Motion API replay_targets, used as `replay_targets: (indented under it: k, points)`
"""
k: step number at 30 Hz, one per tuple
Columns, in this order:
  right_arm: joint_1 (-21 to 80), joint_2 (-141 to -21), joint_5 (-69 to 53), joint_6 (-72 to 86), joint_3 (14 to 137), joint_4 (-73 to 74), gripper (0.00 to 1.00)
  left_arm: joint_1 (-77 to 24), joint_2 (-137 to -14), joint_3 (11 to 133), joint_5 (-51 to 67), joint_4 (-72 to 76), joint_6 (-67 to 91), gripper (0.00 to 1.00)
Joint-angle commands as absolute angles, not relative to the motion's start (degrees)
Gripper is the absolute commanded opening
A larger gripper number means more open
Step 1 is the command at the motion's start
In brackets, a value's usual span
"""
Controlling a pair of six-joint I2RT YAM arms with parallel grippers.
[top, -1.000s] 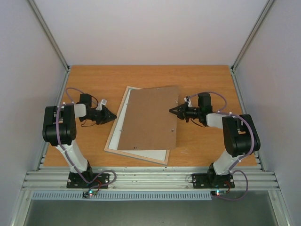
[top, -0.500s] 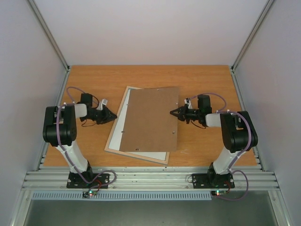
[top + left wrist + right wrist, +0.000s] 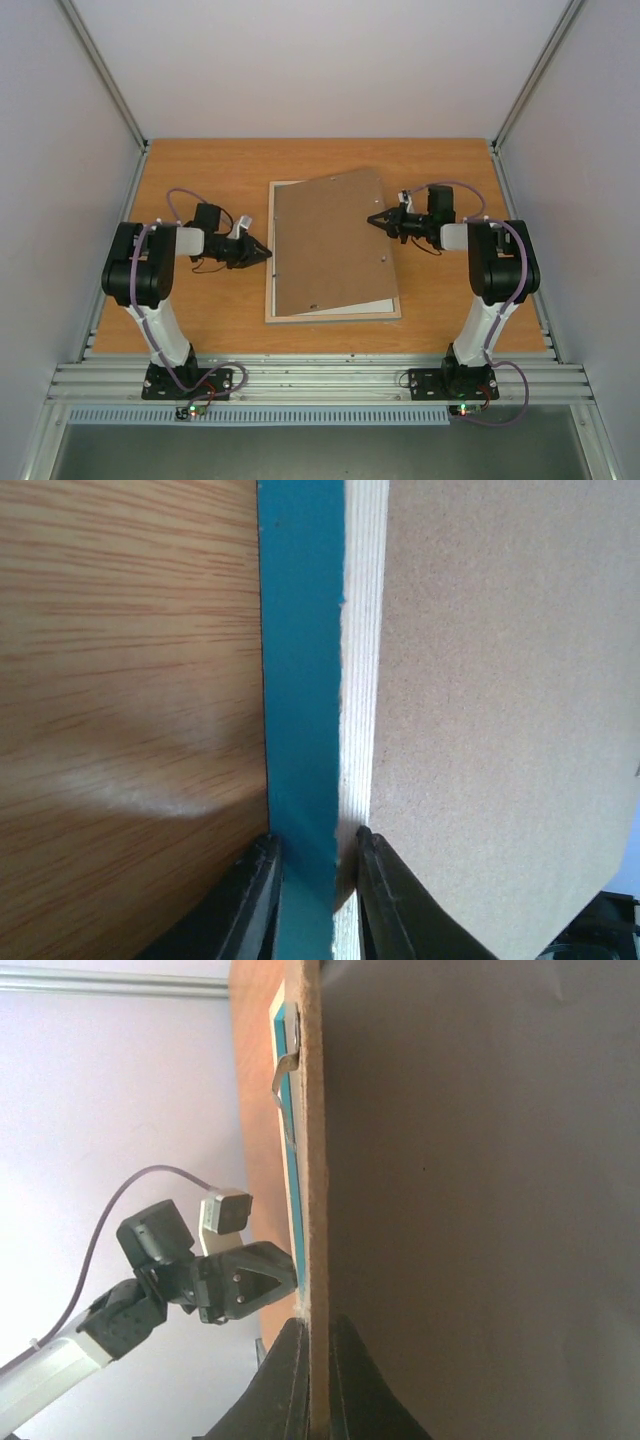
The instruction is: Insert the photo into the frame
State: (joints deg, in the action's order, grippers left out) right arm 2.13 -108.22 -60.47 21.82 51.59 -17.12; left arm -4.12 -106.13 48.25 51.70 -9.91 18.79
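Observation:
The frame [image 3: 270,270] lies back-up in the middle of the table, showing pale wood rails and a turquoise outer edge [image 3: 300,680]. A brown backing board [image 3: 330,240] rests askew on it. My right gripper [image 3: 372,220] is shut on the board's right edge [image 3: 315,1160], holding that side raised. My left gripper [image 3: 264,252] is at the frame's left rail. Its jaws sit closely on either side of that rail [image 3: 315,845]. The photo is hidden. Only a white strip [image 3: 365,306] shows under the board's near edge.
Bare orange-brown tabletop [image 3: 200,170] surrounds the frame. Grey walls and metal posts close in the sides and back. A bent metal tab [image 3: 287,1065] sticks up from the backing board's face. The left arm's wrist [image 3: 200,1270] is across the frame from my right gripper.
The frame and board have swung round and shifted right, the frame now square to the table. My left gripper moved right with the frame's left rail. My right gripper moved slightly back with the board.

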Motion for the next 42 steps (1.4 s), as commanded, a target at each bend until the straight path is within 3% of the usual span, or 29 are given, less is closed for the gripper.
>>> replay_targets:
  k: [1,13,20,25,31,42]
  points:
    - [1.7,-107.1,-56.9,26.7,48.2,-17.9,0.01,-5.4,-109.2,46.4,55.5,-8.4,21.9,0.22]
    - [1.1,-99.4,-64.8,32.5,47.5,-11.8,0.01,-3.6,-109.4,46.3,52.4,-8.4,22.3,0.22]
    - [-1.6,-98.4,-61.7,22.4,47.2,-1.4,0.01,-3.4,-108.9,46.5,51.3,-9.4,21.2,0.22]
    - [0.0,-98.3,-58.3,21.9,42.7,-10.0,0.01,-3.6,-109.4,46.1,50.9,-8.6,21.5,0.22]
    - [0.0,-97.4,-54.7,11.3,45.0,-2.0,0.01,-3.6,-109.4,46.2,50.2,-9.0,21.0,0.22]
    - [2.5,-101.3,-52.1,13.3,42.7,-11.8,0.01,-4.7,-109.3,46.0,49.9,-8.9,20.8,0.22]
